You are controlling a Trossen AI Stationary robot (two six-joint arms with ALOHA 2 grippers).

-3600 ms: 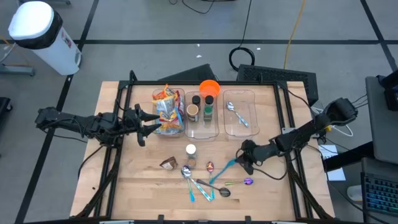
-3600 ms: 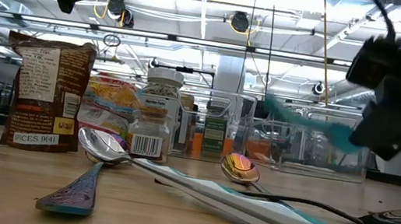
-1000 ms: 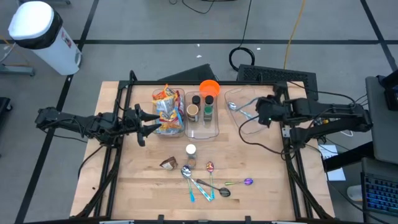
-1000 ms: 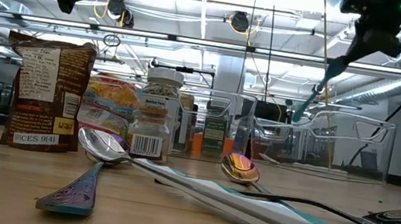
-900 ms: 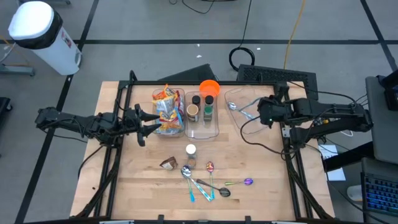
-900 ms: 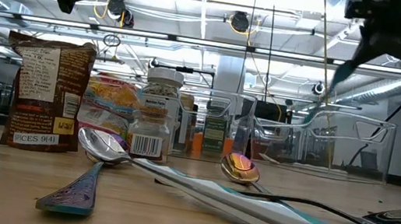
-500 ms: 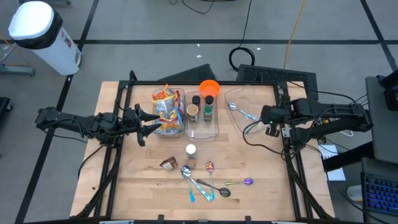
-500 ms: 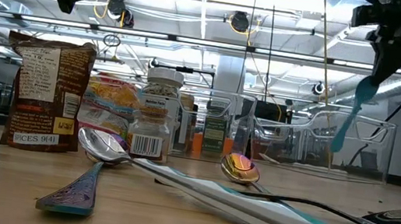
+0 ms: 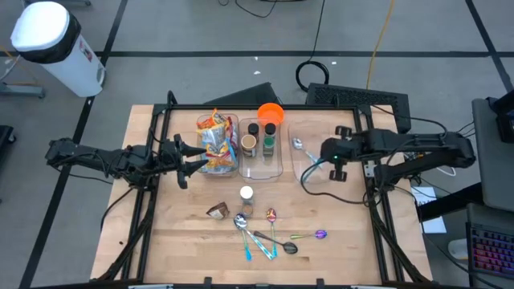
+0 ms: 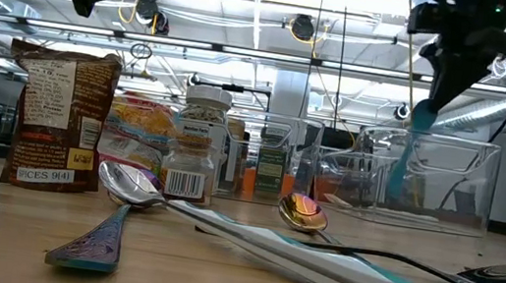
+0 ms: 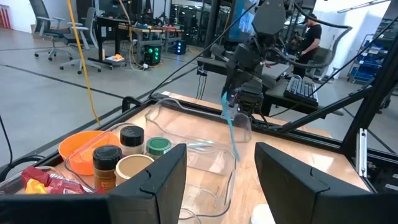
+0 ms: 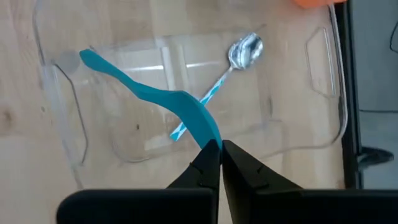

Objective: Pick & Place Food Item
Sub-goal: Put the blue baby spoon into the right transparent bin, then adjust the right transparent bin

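Teal plastic, a long-handled utensil (image 12: 163,104), hangs pinched in the right gripper (image 12: 220,155), whose fingers are clamped tight on its end above the clear plastic tray (image 9: 318,124) on the table's right side. A spoon (image 12: 231,66) lies inside that tray. The left gripper (image 9: 193,158) waits beside the snack-bag bin (image 9: 218,140), fingers parted and empty. More spoons (image 9: 265,235) lie scattered near the table's front edge.
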